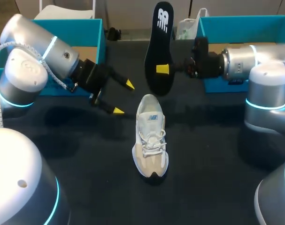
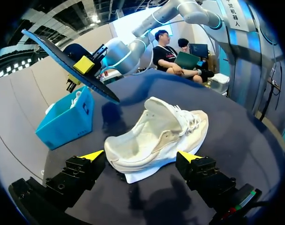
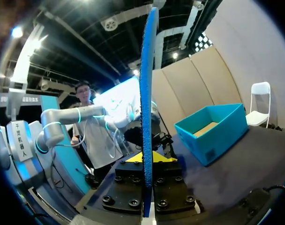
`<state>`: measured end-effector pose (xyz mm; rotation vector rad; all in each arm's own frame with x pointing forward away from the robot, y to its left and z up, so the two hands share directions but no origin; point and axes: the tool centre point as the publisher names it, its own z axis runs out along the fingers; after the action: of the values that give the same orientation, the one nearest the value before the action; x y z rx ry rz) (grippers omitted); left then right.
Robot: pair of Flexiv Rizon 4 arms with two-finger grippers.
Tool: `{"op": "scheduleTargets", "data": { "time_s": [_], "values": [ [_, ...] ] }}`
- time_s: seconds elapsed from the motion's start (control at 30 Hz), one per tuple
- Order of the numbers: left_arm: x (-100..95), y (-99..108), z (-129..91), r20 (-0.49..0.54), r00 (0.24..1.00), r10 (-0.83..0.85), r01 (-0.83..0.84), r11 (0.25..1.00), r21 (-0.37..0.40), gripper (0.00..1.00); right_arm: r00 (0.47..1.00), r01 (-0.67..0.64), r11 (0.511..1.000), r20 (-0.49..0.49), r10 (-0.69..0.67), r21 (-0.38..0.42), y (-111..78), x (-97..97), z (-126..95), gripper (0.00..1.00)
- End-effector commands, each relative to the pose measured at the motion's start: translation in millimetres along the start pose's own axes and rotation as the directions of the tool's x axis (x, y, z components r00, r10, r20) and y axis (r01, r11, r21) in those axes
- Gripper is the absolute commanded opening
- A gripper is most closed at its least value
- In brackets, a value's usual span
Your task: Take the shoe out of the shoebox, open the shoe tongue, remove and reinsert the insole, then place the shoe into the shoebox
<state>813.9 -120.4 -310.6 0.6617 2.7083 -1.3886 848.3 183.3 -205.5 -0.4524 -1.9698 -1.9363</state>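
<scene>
A white logo mark is showing near the upper end of the black insole [image 1: 157, 47]. A small printed patch is sitting on the tongue of the shoe [image 1: 150, 140]. A dark mark is showing on the side of the blue shoebox [image 2: 67, 124]. Chinese lettering on a sign is coming through legibly.

1. In the head view you get even, moderate light from above. The dark table [image 1: 86, 159] soaks it up and reads nearly black.
2. Soft shadows lie beside the shoe [image 1: 150, 138] at the centre of the frame.
3. Pale glare sits on the left arm [image 1: 39, 56] at upper left and on the right arm [image 1: 255, 58] at upper right.
4. In the left wrist view, the insole [image 2: 67, 58] throws a dark patch on the table beyond the shoe.
5. In the right wrist view, ceiling lamps [image 3: 16, 32] flare, and lines bow near the edges.
</scene>
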Motion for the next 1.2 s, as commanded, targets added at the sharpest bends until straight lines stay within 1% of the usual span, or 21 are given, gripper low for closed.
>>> {"op": "scheduleTargets", "data": {
  "time_s": [0.03, 0.13, 0.27, 0.33, 0.37, 0.6, 0.97, 1.07, 1.2],
  "values": [
    [9.2, 6, 10, -0.007, 1.0, -0.002, 0.002, 1.0, -0.016, 1.0, 1.0, -0.004, 1.0, -0.024, 0.003, -0.019, -9.1, -9.4, 9, 0.0],
    [15.5, 8, 15, -0.019, 1.0, -0.011, 0.011, 1.0, -0.025, 1.0, 0.999, -0.01, 1.0, -0.038, 0.009, -0.026, -14.9, -9.3, 16, 0.0],
    [17.2, 10, 18, 0.002, 0.999, -0.033, 0.033, 0.998, -0.045, 1.0, 0.999, -0.016, 0.999, -0.052, 0.014, -0.041, -23.3, -7.6, 22, 0.0],
    [17.9, 10, 18, 0.012, 0.999, -0.053, 0.054, 0.998, -0.046, 1.0, 0.998, -0.023, 0.999, -0.064, 0.021, -0.03, -26.9, -7.5, 24, 0.0],
    [18.1, 10, 18, 0.018, 0.998, -0.061, 0.062, 0.997, -0.046, 1.0, 0.998, -0.034, 0.999, -0.058, 0.032, -0.018, -27.6, -7.0, 25, 0.0],
    [16.6, 10, 19, 0.068, 0.99, -0.12, 0.124, 0.99, -0.061, 1.0, 0.998, -0.034, 0.999, -0.058, 0.032, -0.018, -27.6, -7.0, 25, 0.0],
    [12.2, 16, 29, 0.107, 0.973, -0.206, 0.216, 0.973, -0.082, 1.0, 0.998, -0.034, 0.999, -0.058, 0.032, -0.018, -27.6, -7.0, 25, 0.0],
    [10.3, 16, 29, 0.127, 0.966, -0.225, 0.236, 0.968, -0.081, 1.0, 0.998, -0.034, 0.999, -0.059, 0.033, -0.028, -32.9, -9.9, 24, 0.0],
    [9.9, 18, 30, 0.123, 0.959, -0.257, 0.267, 0.96, -0.079, 1.0, 0.997, -0.044, 0.998, -0.062, 0.042, -0.036, -40.2, -12.8, 25, 0.0]
  ]
}}
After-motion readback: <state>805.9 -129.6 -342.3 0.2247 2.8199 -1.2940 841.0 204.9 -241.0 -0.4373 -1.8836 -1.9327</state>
